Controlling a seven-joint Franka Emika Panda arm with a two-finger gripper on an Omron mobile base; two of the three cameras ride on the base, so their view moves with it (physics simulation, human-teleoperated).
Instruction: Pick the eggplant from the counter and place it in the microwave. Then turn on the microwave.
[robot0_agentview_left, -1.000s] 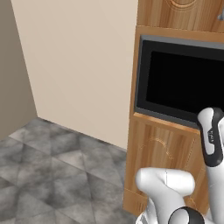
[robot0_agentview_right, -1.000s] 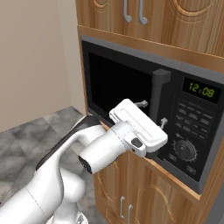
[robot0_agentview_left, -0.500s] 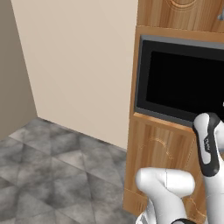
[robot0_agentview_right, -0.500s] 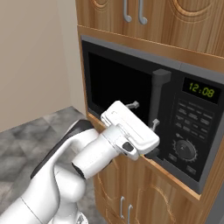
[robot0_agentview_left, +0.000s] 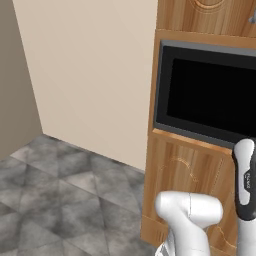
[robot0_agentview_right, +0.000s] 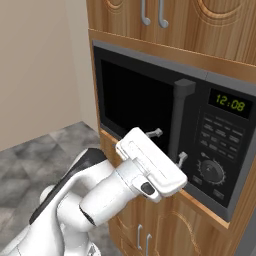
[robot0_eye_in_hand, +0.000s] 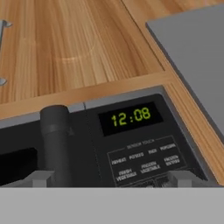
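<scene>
1. The microwave (robot0_agentview_right: 165, 130) sits built into a tall wooden cabinet (robot0_agentview_right: 210, 30), with its black glass door shut and its dark upright handle (robot0_agentview_right: 179, 120) between the door glass and the button panel (robot0_agentview_right: 220, 145).
2. On that panel, the green display (robot0_agentview_right: 230, 103) reads 12:08, rows of buttons lie below it, and a round dial (robot0_agentview_right: 211, 171) sits below the buttons.
3. The gripper (robot0_agentview_right: 169, 145) hangs in front of the microwave, by the lower part of the handle and just left of the dial.
4. Its two fingers stand wide apart with nothing between them; one fingertip (robot0_agentview_right: 156, 133) is left of the handle and the other is just right of it, near the dial.
5. Whether either fingertip touches the microwave is hard to judge from this angle.
6. In the hand view the handle (robot0_eye_in_hand: 56, 144) rises near the left fingertip (robot0_eye_in_hand: 41, 178), and the display (robot0_eye_in_hand: 130, 116) and labelled buttons lie between the two tips.
7. The white arm (robot0_agentview_right: 95, 200) reaches up toward the microwave from below it.
8. In the left base view the microwave door (robot0_agentview_left: 212, 95) shows as a black pane above a wooden panel (robot0_agentview_left: 190, 175).
9. A grey tiled floor (robot0_agentview_left: 55, 200) and a plain beige wall (robot0_agentview_left: 90, 75) lie to the left of the microwave.
</scene>
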